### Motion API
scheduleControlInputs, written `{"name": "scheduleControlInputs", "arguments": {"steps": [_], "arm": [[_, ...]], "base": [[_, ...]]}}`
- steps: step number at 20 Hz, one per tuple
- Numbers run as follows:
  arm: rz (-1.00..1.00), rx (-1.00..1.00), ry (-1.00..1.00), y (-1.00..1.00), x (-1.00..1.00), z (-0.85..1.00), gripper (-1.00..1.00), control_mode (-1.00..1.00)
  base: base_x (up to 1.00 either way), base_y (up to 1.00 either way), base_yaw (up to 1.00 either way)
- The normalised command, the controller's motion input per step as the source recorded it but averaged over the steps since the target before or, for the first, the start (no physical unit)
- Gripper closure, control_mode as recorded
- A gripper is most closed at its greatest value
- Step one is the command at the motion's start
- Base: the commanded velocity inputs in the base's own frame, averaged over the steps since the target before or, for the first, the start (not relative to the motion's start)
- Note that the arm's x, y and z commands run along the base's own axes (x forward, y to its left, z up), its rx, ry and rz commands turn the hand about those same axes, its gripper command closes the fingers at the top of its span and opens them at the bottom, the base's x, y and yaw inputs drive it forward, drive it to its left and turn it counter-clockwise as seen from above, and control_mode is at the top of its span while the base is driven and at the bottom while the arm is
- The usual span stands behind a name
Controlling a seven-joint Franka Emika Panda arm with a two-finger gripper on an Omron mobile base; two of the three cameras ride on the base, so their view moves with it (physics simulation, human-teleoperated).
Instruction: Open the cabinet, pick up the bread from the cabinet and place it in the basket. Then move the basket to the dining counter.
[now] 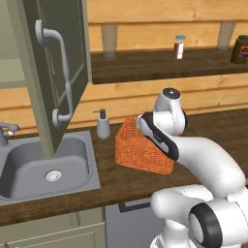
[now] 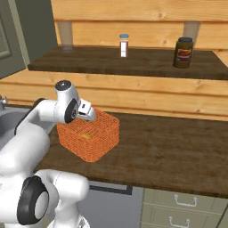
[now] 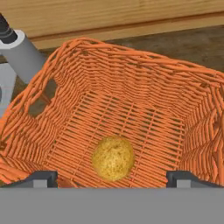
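Bread (image 3: 113, 158) lies loose on the woven floor of the basket (image 3: 131, 87), a small golden-brown bun resting between my two finger tips (image 3: 41, 178) but touching neither. My gripper (image 3: 112, 179) is spread wide, the tips standing far apart at the bottom of the hand view, and nothing is pinched between them.

From the right base view the bun is hard to make out: a faint yellow patch (image 2: 87, 136) glimpsed through the orange mesh of the basket (image 2: 95, 138), with my wrist hanging over the far left rim and covering part of it. From the left base view my forearm hides most of the basket's far side (image 1: 140, 152), and the bun cannot be seen inside at all.

The basket sits on the dark wood counter (image 2: 169, 147) just beside the grey sink (image 1: 46, 169). A soap dispenser (image 1: 102, 125) stands close behind its corner; in the hand view its grey body is cut off at the upper left edge. The cabinet (image 1: 58, 68) door hangs open over the sink, its top cropped by the frame.
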Motion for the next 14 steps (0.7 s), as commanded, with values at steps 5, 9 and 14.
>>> {"name": "scheduleControlInputs", "arguments": {"steps": [5, 9, 14], "arm": [[0.08, 0.00, 0.00, 0.00, -0.79, 0.59, -1.00, -1.00], [0.14, 0.00, 0.05, 0.00, -0.64, 0.11, -1.00, -1.00], [0.15, -0.01, 0.09, 0.07, -0.47, 0.00, -1.00, -1.00]], "base": [[0.00, 0.00, 0.00], [0.00, 0.00, 0.00], [0.00, 0.00, 0.00]]}}
